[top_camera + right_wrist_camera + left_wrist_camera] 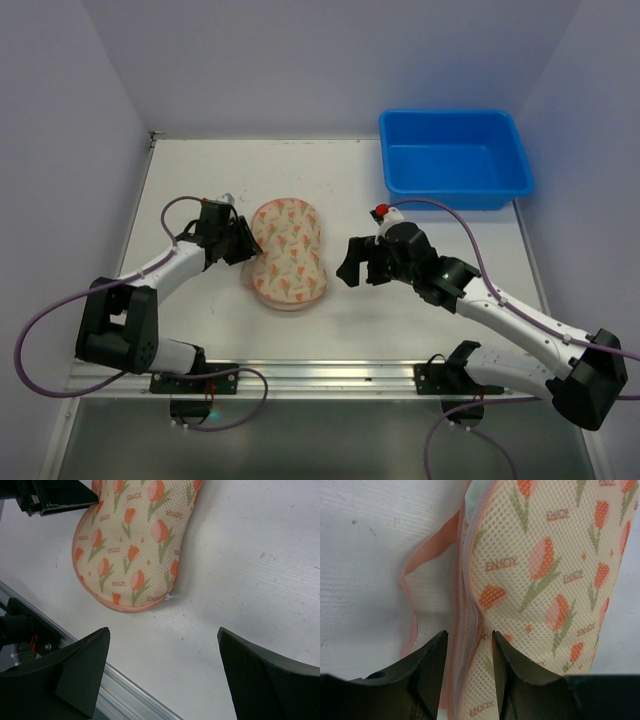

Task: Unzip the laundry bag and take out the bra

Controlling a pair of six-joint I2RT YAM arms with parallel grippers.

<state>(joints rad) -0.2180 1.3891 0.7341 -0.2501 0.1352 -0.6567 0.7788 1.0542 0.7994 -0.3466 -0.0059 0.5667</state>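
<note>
The laundry bag lies flat in the middle of the table, a figure-eight cream mesh pouch with orange tulip print and pink trim. My left gripper sits at its left edge by the waist. In the left wrist view the gripper straddles the bag's pink-trimmed edge, narrowed onto it, and the pink strap loops out to the left. My right gripper is open and empty just right of the bag. In the right wrist view it hovers over bare table near the bag and a small white zipper tab. The bra is hidden.
A blue plastic tub stands at the back right. A metal rail runs along the table's near edge and shows in the right wrist view. The left arm's black gripper body shows there at top left.
</note>
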